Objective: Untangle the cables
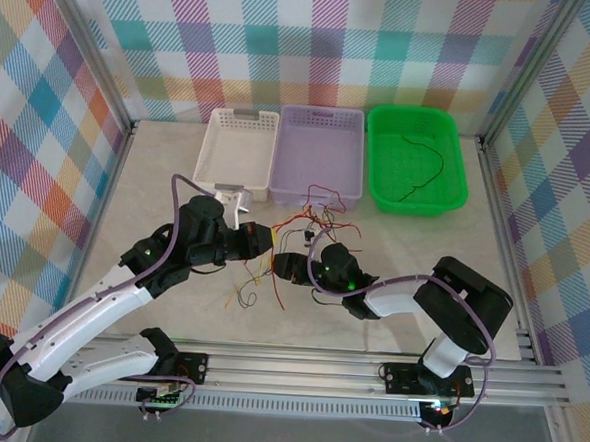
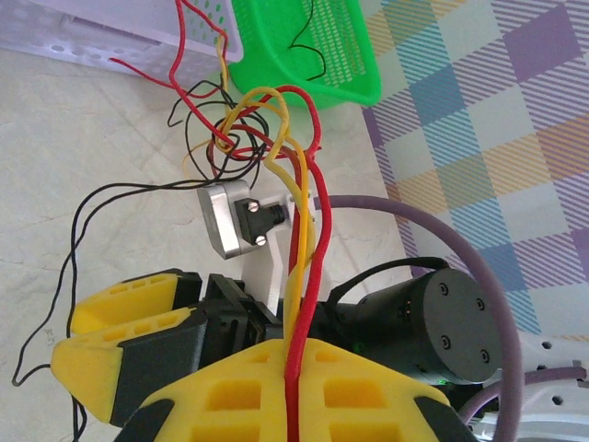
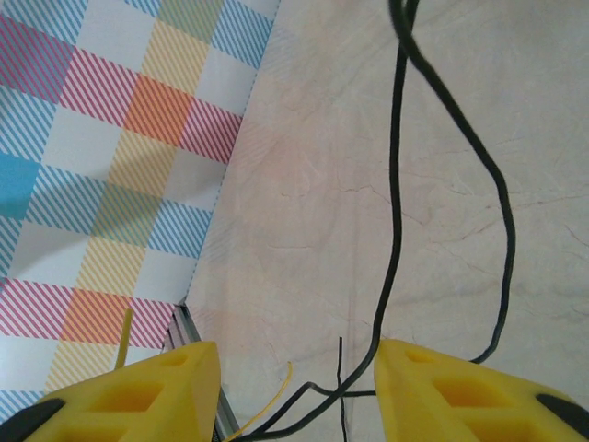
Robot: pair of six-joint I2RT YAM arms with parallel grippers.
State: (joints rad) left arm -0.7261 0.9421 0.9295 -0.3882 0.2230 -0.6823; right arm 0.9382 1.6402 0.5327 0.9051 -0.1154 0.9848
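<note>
Lying curled inside the green basket (image 1: pixel 418 113) is one black cable (image 1: pixel 440 168).

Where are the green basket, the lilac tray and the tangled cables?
green basket (image 1: pixel 419 110), top view, on its far rim.
lilac tray (image 1: pixel 319 152), top view, on its bare floor.
tangled cables (image 2: pixel 237 141), left wrist view, on the knot where red, yellow and black strands cross.

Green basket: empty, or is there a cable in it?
Not empty. One thin black cable lies curled on the floor of the green basket; I see no other wire in it.
</note>
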